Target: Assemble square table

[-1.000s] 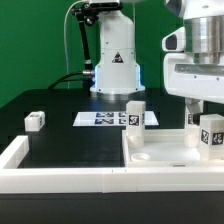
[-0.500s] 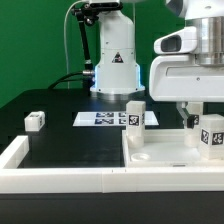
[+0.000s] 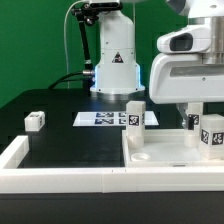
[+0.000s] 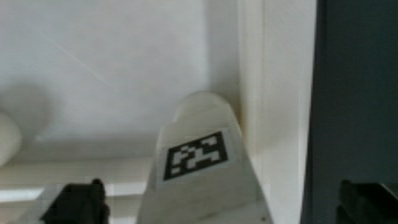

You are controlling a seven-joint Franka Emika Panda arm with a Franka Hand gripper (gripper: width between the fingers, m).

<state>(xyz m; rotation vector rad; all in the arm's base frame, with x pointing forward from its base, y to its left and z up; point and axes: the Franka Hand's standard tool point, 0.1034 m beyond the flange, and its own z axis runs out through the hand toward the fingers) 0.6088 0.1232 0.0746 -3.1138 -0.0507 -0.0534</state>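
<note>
At the exterior view's left, a white rail point(image 3: 12, 152) bordered the black table point(image 3: 70, 145), and the left leg block point(image 3: 35, 120) lay alone on that surface, well apart from everything else. Further right, the marker board point(image 3: 103, 118) lay flat in front of the arm's base point(image 3: 114, 66). Just beside the board's right end, the middle leg block point(image 3: 134, 113) stood upright at the far left corner of the square tabletop point(image 3: 170, 152); whether it rested on the panel or just behind it could not be told. The tabletop lay flat at the right, against the front rail, its raised rim facing up. Above its right part hung the gripper point(image 3: 196, 116), pointing down with its jaws spread wide and gripping nothing. The right leg block point(image 3: 212, 134) stood just beside it on the panel. In the wrist view this tagged block point(image 4: 199, 155) sat between the 2 dark fingertips point(image 4: 75, 203), with a clear gap on each side.
</note>
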